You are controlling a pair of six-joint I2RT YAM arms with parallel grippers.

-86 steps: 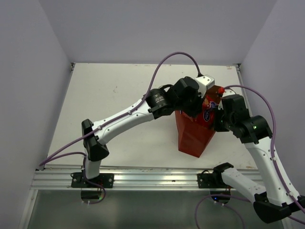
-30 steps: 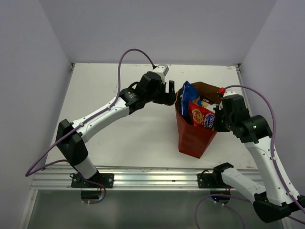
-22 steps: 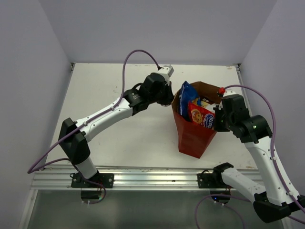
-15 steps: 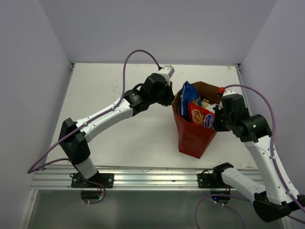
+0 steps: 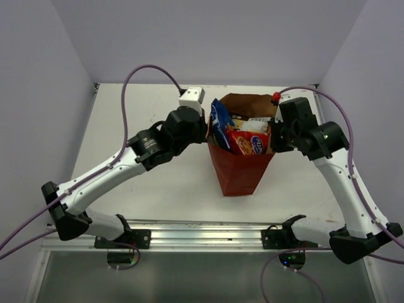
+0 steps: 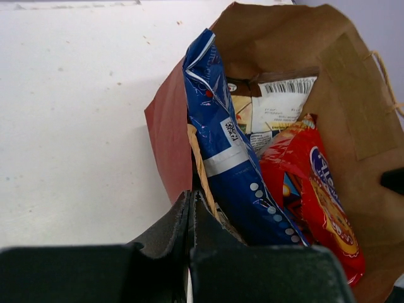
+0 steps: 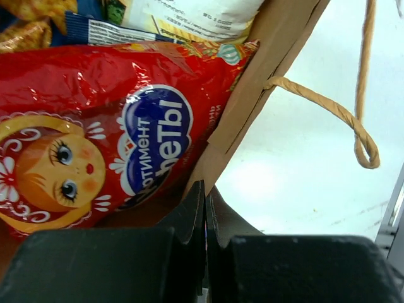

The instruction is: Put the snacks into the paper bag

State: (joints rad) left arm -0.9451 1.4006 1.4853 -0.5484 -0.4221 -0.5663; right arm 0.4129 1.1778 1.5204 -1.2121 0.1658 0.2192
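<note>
Paper bag (image 5: pixel 240 177) holds red cookie pack (image 7: pixel 95 126), blue pack (image 6: pixel 227 158); left pincer (image 6: pixel 191 205), right pincer (image 7: pixel 205 192) each pinch rim.

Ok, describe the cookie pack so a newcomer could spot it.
Start at the reddish-brown paper bag standing on the white table. In its open top, right of centre from the overhead camera, sits the cookie pack. Unlike the blue pack beside it and the white chip bag behind, it is glossy red with a blue oval logo and doll face.
</note>
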